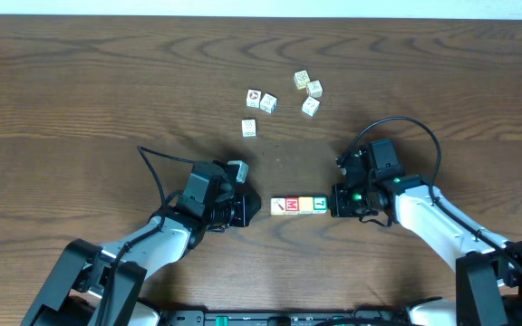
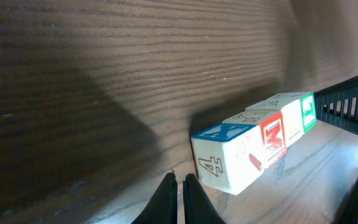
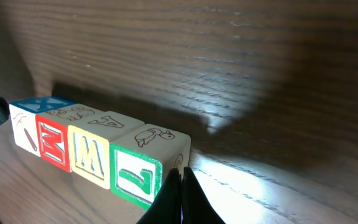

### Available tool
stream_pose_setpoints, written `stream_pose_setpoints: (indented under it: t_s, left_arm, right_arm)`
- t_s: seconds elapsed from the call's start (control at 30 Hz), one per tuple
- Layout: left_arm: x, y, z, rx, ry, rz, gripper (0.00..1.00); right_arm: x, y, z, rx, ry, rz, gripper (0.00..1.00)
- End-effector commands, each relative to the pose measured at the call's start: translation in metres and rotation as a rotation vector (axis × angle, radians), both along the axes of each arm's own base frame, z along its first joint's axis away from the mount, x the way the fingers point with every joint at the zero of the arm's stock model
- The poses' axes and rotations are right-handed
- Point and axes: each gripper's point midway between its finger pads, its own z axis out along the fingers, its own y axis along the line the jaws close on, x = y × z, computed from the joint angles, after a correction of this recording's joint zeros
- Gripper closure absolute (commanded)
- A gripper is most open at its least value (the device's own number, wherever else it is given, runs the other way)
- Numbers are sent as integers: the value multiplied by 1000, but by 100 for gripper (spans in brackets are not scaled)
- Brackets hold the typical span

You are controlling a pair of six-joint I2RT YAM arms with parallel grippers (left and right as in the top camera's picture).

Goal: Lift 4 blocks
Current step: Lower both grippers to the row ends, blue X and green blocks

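Mostly dark wood-grain table (image 1: 80, 81), blocks (image 1: 299, 206) in row; pale strip (image 1: 261, 7) beyond.

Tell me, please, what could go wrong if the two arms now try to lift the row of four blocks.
1. The four blocks form only a loose row. If it is squeezed from the ends, it may buckle in the middle and fall.
2. The left gripper and the right gripper are both shut, so each offers only a narrow tip, which may slip off an end face.
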Motion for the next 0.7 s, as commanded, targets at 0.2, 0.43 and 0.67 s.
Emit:
stream_pose_setpoints:
  t_s: [0.2, 0.43, 0.67]
  left_arm:
    - [-1, -3, 1, -9, 1, -13, 93]
    - [0, -2, 0, -4, -1, -8, 93]
    - [0, -2, 0, -4, -1, -8, 93]
  right_arm:
    - [-4, 5, -3, 9, 10, 24, 99]
    - [-8, 10, -1, 39, 27, 27, 99]
    - [-8, 10, -1, 38, 29, 28, 99]
